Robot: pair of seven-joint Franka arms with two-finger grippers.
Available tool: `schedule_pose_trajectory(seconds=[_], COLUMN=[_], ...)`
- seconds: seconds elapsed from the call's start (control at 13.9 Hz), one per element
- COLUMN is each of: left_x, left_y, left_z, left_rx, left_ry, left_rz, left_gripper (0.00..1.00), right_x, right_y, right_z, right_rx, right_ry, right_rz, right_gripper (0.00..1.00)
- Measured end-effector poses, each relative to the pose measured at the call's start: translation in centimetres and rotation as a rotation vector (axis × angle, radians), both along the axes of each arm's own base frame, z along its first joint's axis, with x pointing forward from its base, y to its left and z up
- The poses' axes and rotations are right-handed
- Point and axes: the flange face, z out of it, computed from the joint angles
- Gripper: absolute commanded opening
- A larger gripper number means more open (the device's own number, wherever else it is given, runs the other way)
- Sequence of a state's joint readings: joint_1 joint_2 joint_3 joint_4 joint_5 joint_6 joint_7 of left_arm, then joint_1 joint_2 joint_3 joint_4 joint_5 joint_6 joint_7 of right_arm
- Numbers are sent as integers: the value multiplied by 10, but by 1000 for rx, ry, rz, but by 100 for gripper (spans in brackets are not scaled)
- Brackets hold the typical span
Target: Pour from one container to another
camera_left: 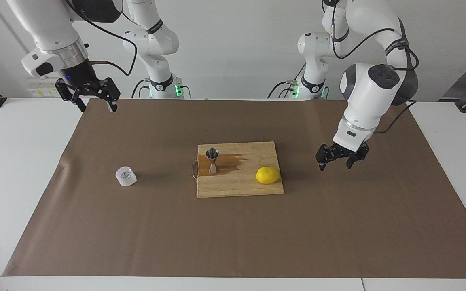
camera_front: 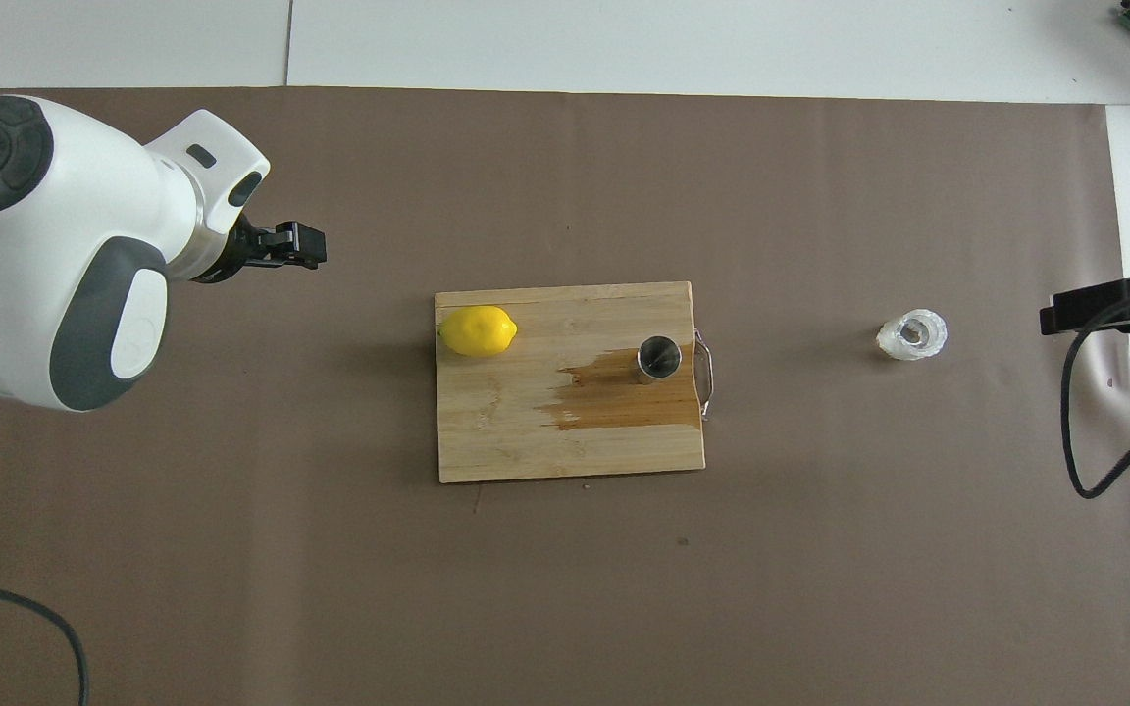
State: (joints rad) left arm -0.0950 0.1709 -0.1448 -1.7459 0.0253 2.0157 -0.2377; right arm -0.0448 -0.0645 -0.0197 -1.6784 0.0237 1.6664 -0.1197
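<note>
Facing view: the right gripper [camera_left: 94,101] is hanging with jaws released and empty, high over the mat's edge at the right arm's end of the surface. The cup [camera_left: 126,176] is sitting on the mat below it, farther from the robots and somewhat toward the board [camera_left: 239,190], well apart from the jaws. It is standing squat with its mouth up, so no long axis is favouring one approach over another.

The left gripper [camera_left: 342,158] is hovering over bare mat toward the left arm's end, jaws likewise released and holding nothing, near the lemon [camera_left: 267,175] on the board. The jigger [camera_left: 212,160] is standing upright at the board's handle end, on a dark wet patch, between the lemon and the cup.

Judgement: the right arm is the nearer to the cup and is lying on its side of the board; the left would be reaching across board and jigger. The coming move is calling for the right jaws to travel outward and down to the cup.
</note>
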Motion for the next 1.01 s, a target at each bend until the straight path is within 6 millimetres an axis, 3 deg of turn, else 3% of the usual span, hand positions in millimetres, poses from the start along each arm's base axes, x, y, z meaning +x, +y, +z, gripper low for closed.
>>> schedule_pose_trajectory(seconds=[0.5, 0.72, 1.01], left_x=[-37, -57, -70], left_y=[108, 128, 127], left_z=[51, 80, 132], left_rx=[48, 54, 46], left_ry=[152, 169, 159], left_rz=[-27, 9, 13], left_gripper=[100, 100, 100], right_x=[8, 20, 33], right_y=[-16, -26, -41], right_z=[-63, -98, -155], right_rx=[-44, -78, -4], right_ry=[-50, -69, -119], right_rz=[504, 809, 1112], right_gripper=[100, 100, 100])
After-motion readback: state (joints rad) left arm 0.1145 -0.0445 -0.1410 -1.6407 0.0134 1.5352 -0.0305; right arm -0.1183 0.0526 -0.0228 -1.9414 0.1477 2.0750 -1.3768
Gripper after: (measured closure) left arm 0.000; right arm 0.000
